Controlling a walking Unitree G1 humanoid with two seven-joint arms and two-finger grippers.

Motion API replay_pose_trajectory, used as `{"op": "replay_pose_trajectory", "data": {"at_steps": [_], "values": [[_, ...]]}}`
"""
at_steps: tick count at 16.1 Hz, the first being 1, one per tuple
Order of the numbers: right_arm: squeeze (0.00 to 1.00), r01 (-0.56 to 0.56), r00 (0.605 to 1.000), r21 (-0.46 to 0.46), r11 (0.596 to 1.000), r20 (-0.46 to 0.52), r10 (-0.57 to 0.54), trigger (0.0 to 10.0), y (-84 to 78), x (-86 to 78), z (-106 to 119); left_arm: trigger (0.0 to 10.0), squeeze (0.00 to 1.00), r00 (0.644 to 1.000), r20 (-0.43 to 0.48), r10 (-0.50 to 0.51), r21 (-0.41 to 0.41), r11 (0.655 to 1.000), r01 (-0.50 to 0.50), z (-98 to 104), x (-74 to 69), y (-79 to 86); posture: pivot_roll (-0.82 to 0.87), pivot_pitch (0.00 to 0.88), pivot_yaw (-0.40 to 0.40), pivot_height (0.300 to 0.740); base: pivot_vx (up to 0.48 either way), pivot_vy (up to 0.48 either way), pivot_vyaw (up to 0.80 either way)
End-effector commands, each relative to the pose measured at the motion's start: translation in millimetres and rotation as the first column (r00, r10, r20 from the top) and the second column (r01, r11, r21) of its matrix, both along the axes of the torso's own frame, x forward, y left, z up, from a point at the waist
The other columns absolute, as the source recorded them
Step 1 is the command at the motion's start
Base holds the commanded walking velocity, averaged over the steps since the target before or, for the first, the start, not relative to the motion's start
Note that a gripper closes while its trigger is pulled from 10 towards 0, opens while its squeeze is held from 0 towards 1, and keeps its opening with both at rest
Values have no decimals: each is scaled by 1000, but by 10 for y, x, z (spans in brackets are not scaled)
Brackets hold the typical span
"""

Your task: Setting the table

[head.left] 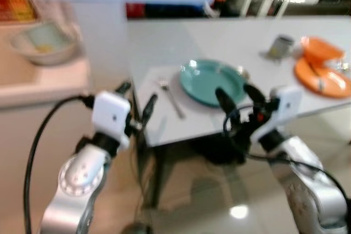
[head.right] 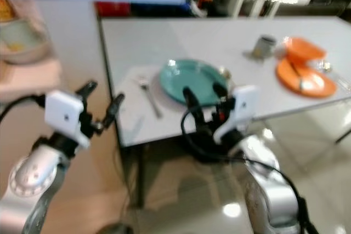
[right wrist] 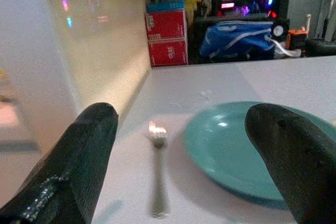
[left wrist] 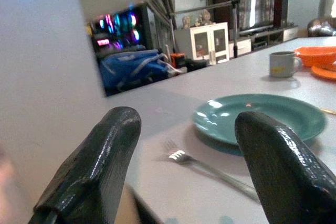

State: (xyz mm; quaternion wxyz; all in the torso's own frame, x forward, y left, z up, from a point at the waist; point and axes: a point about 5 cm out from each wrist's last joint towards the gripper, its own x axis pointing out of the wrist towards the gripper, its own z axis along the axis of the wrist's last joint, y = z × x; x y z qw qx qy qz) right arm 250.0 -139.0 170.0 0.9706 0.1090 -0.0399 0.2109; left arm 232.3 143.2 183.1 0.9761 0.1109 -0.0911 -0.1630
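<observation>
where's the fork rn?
The fork lies on the grey table just left of the teal plate, near the table's front edge, ahead of the open left pincer in the left eye view.

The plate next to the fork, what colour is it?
Teal; the plate shows best in the left wrist view.

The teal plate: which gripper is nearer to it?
Right. The right gripper hovers at the teal plate's near rim; the left gripper hangs off the table's left edge, beyond the fork.
</observation>
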Motion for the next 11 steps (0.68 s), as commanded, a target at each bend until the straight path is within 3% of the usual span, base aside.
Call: {"op": "replay_pose_trajectory", "data": {"at_steps": [1,2,3,4,5,11], "values": [[0,19,1000,-2,1000,21,-19,10000,-19,10,32,10000,0,999,37,19,7,1000,-19,103,73,-2,68,3,-69,740,0,480,0],[0,25,999,2,1000,28,-25,10000,-21,14,41,10000,0,999,40,29,-22,999,-28,140,104,9,67,5,-67,740,0,480,0],[0,34,999,15,999,35,-35,10000,-23,28,58,10000,0,995,46,87,-104,991,-82,238,242,51,64,9,-64,740,0,480,0],[0,36,999,18,999,39,-37,10000,-19,38,65,10000,0,989,46,141,-127,983,-134,296,341,86,61,8,-60,740,0,480,0],[0,32,998,15,999,49,-33,10000,-4,48,90,10000,0,980,50,192,-104,977,-186,330,414,127,59,6,-53,740,0,480,0],[0,2,996,10,1000,86,-2,10000,91,77,172,10000,0,979,47,201,-43,979,-199,337,431,135,74,14,-59,740,0,480,0]]}}
